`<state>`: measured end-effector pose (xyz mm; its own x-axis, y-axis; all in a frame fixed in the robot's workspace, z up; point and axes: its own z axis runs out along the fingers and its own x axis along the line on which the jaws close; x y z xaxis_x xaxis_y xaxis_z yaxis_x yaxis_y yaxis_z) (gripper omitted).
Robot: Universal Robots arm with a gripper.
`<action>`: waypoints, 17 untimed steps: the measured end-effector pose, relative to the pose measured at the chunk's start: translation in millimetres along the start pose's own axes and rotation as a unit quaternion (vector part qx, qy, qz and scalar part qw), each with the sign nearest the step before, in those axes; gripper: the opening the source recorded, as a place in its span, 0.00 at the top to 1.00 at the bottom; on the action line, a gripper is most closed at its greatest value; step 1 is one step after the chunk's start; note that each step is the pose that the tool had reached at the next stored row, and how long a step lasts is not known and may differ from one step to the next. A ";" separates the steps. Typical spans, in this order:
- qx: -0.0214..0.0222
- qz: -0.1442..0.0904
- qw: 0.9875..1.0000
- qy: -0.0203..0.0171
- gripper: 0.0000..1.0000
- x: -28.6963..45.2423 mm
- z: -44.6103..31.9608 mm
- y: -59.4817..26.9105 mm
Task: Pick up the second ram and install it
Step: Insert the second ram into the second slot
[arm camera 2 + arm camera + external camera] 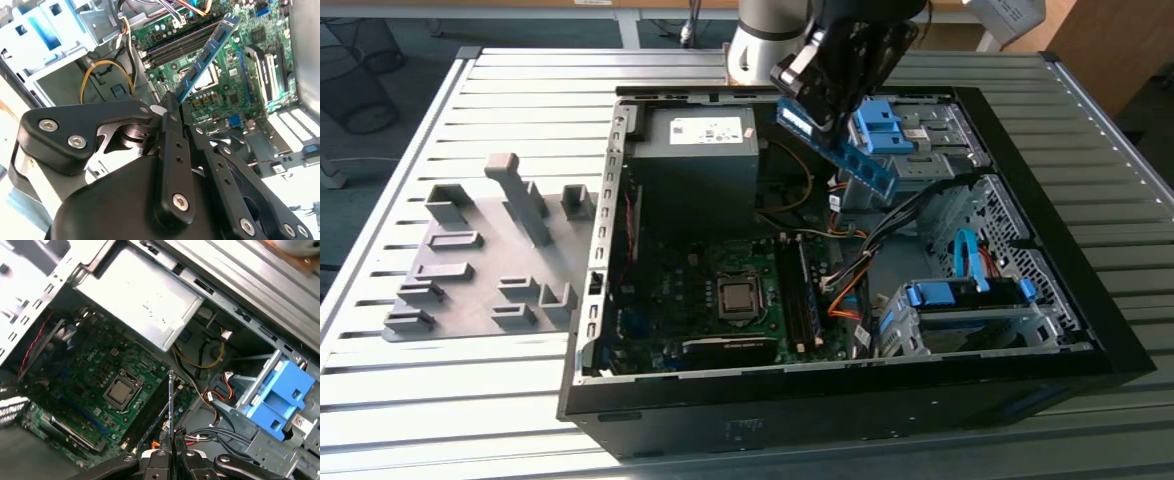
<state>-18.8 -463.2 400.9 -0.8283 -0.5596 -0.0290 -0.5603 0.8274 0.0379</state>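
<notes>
End effector (817, 100): black, two-fingered, held above the open computer case (1067, 300) near its rear half in the exterior view; also seen in the second wrist view (169, 107) and the first wrist view (171, 452). State: clenched on the second ram, fingers pressed against both flat faces near the stick's middle.

Second ram (843, 152): thin blue-green circuit stick with a row of black chips, held in the air and clear of the board. In the exterior view it slants down toward the exterior view's right. In the second wrist view (205, 57) it extends out from the fingertips, chips facing the camera. In the first wrist view (170, 405) it shows edge-on as a thin line rising from between the fingers.

Motherboard (95, 375): green, lying flat in the case below the end effector, with a square metal processor (120, 392) near its middle.

Memory slots (150, 415): long dark rails beside the processor, under one end of the stick and apart from it.

Power supply (696, 160): grey box in the case, just beside the end effector.

Blue drive clips (881, 128): just behind the held stick in the exterior view.

Grey holder tray (480, 260): on the slatted tabletop (440, 400), well apart from the end effector, outside the case.
</notes>
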 end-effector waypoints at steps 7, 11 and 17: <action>0.002 0.063 0.998 -0.002 0.86 0.1 2.4 -0.1; 0.003 0.100 0.995 -0.004 0.86 0.1 4.2 -0.1; 0.004 0.154 0.988 -0.006 0.86 0.2 7.1 -0.3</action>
<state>-18.8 -463.1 393.9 -0.9594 -0.2806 -0.0289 -0.2816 0.9588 0.0379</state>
